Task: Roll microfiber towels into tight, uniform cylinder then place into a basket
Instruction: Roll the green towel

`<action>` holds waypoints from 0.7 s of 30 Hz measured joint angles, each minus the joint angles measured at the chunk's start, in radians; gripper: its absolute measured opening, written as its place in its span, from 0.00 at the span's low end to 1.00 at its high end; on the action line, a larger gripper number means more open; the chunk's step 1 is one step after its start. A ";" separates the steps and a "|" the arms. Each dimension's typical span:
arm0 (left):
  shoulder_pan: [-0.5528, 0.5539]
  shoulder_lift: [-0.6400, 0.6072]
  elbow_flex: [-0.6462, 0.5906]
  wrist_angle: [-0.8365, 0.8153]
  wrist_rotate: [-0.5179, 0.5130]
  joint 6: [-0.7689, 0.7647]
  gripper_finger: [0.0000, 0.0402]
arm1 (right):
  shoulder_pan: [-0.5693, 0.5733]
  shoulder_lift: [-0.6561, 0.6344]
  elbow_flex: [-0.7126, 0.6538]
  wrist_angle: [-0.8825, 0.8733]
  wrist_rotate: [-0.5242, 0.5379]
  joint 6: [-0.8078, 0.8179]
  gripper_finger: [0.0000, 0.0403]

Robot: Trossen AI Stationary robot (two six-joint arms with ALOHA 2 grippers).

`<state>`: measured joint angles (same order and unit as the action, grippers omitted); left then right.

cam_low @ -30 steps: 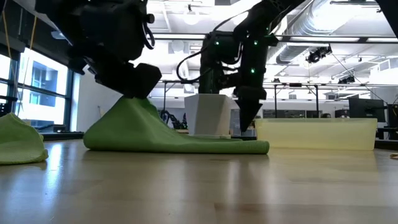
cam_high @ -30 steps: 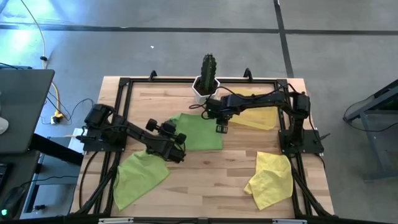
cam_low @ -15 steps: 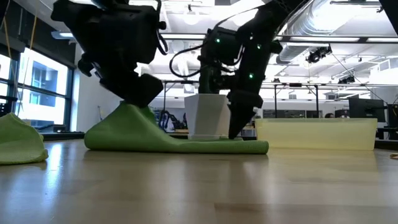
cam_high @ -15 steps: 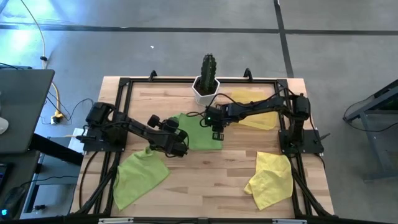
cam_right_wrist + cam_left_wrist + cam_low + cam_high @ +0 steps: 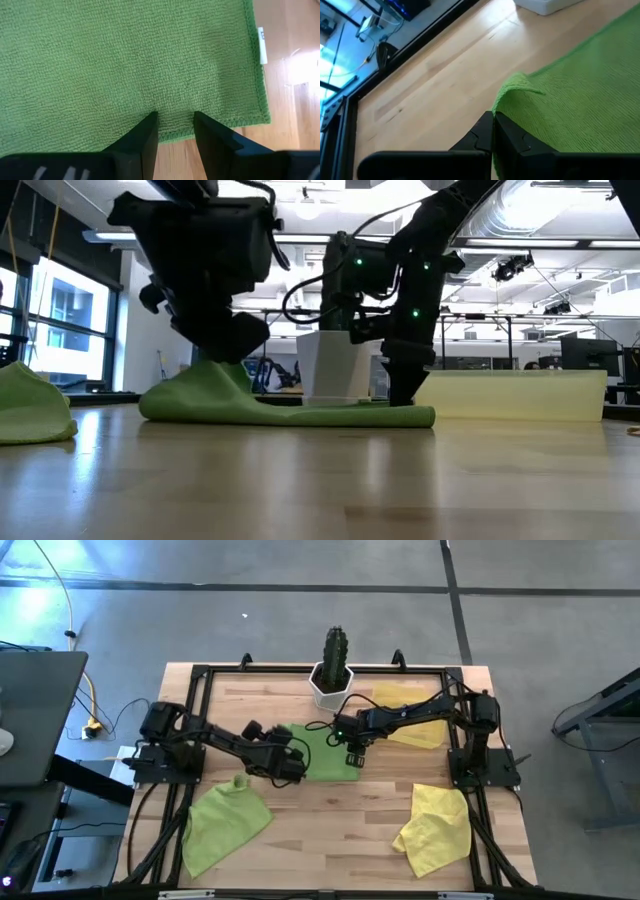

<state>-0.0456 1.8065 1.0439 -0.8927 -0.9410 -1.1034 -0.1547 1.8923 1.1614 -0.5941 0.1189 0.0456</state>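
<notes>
A lime-green towel (image 5: 322,748) lies mid-table, its right part flat on the wood and its left part raised in a mound (image 5: 205,385). My left gripper (image 5: 292,768) is shut on that raised left part. My right gripper (image 5: 352,752) stands open with its tips on the towel at its right edge, toward the far right corner. A second lime-green towel (image 5: 225,820) lies crumpled at the near left. A yellow towel (image 5: 435,830) lies crumpled at the near right. The pale yellow basket (image 5: 412,726) sits at the far right, partly under my right arm. My left gripper pinches the towel's left edge (image 5: 506,107) between its two shut fingers, slanting down from the table's left. The edge is lifted off the wood and folds over beside the fingers; the rest of the towel (image 5: 580,100) lies on the table. My right gripper sets its two slightly parted fingertips (image 5: 150,125) down on the towel just inside its right edge (image 5: 175,131), toward the far right corner. The fingers point down from above. The cloth puckers a little between them and stays flat on the table.
A white hexagonal pot with a cactus (image 5: 332,680) stands at the far edge, just behind the green towel. A black frame (image 5: 200,675) runs round the table. Bare wood (image 5: 340,830) lies between the two crumpled towels.
My left gripper has come down a little with the towel's left edge, and the raised mound has sunk a little while the towel's right part stayed flat. My right gripper has come down from above the towel onto it at its right edge.
</notes>
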 joint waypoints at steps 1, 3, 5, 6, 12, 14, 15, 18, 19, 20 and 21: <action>0.007 0.000 0.000 0.001 0.007 0.000 0.00 | 0.000 0.000 0.000 0.000 0.000 0.000 0.29; 0.024 0.000 0.000 0.001 0.032 0.011 0.00 | 0.000 0.000 0.000 0.000 0.000 0.000 0.29; 0.040 0.000 0.000 0.002 0.072 0.030 0.00 | 0.000 0.000 0.000 0.000 0.000 0.000 0.29; 0.048 0.000 0.000 0.002 0.090 0.040 0.00 | 0.000 0.000 0.000 0.000 0.000 0.000 0.29; 0.077 0.000 0.000 0.003 0.156 0.052 0.05 | 0.000 0.000 0.000 0.000 0.000 0.000 0.29; 0.086 0.000 0.000 0.003 0.186 0.069 0.11 | 0.000 0.000 0.000 0.000 0.000 0.000 0.29; 0.089 0.000 0.000 0.003 0.197 0.074 0.15 | 0.000 0.000 0.000 0.000 0.000 0.000 0.29; 0.098 0.000 0.000 0.001 0.219 0.079 0.25 | 0.000 0.000 0.000 0.000 0.000 0.000 0.29; 0.100 0.000 0.000 -0.004 0.220 0.085 0.29 | 0.000 0.000 0.000 0.000 0.000 0.000 0.29; 0.100 0.000 0.000 -0.010 0.218 0.091 0.32 | 0.000 0.000 0.000 0.000 0.000 0.000 0.29; 0.100 0.000 0.000 -0.020 0.209 0.093 0.34 | 0.000 0.000 0.000 0.000 0.000 0.000 0.29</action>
<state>0.0545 1.8065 1.0435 -0.9126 -0.7324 -1.0100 -0.1547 1.8923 1.1614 -0.5945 0.1184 0.0452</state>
